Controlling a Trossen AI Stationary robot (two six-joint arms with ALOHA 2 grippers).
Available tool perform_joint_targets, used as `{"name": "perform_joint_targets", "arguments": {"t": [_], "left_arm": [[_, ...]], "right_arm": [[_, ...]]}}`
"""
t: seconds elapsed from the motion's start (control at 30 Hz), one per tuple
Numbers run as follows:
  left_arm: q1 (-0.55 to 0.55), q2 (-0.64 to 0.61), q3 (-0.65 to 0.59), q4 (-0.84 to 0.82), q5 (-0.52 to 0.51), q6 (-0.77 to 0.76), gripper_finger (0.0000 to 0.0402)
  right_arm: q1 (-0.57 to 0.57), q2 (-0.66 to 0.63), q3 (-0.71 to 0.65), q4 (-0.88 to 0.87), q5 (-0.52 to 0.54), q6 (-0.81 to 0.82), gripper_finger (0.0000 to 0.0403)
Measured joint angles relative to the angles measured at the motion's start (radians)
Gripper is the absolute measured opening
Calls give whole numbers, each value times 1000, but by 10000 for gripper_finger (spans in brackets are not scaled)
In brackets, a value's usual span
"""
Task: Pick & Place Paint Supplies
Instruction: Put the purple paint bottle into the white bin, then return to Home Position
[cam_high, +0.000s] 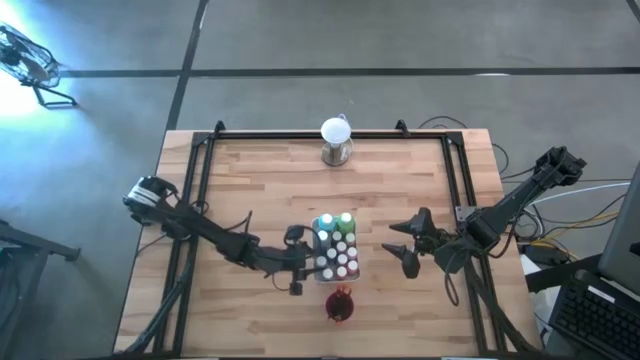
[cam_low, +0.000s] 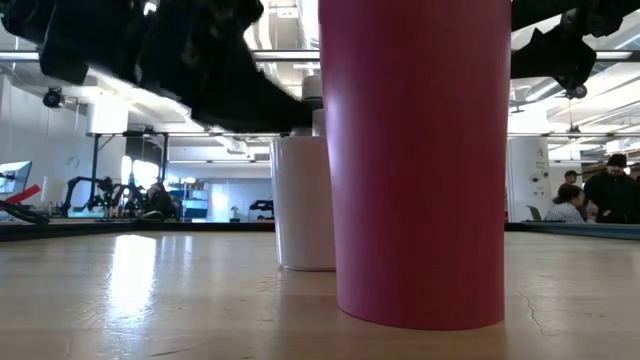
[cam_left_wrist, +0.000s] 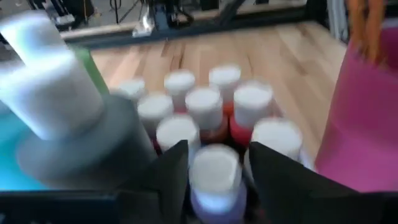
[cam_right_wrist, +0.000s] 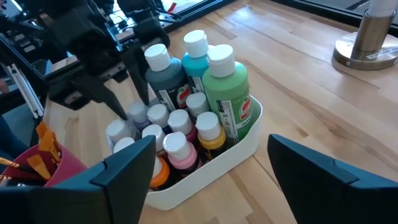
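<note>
Over white tray (cam_right_wrist: 245, 134): left fingers (cam_left_wrist: 214, 163) astride purple bottle (cam_left_wrist: 213, 180), not clamped; right fingers (cam_right_wrist: 211, 171) wide, nearby.

Tabletop (cam_high: 260, 180): light wood planks, black metal frame (cam_high: 300, 134) round the edges. Floor (cam_high: 400, 40): grey concrete, dark seam lines crossing it. Tripod stand (cam_high: 35, 75) at the far left corner of the floor, bright glare there. Cables (cam_high: 590, 190) on the floor to the right of the tabletop, keyboard (cam_high: 590, 320) at the near right corner. The low view shows an open workshop hall behind: white walls, ceiling strip lights (cam_low: 200, 135), a white column (cam_low: 525, 180), dark benches with gear at left (cam_low: 100, 195). People (cam_low: 600, 195) at far right, one seated, one standing. Light reflecting off the tabletop at left.
</note>
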Motion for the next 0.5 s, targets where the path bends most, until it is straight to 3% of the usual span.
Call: {"name": "perform_joint_targets", "arguments": {"t": [0.27,0.5], "left_arm": [[0,-54,17,-34,3,-1,235],[-22,-252,5,-215,6,-32,234]], "right_arm": [[0,0,0,0,0,-5,320],[0,0,0,11,0,-47,301]]}}
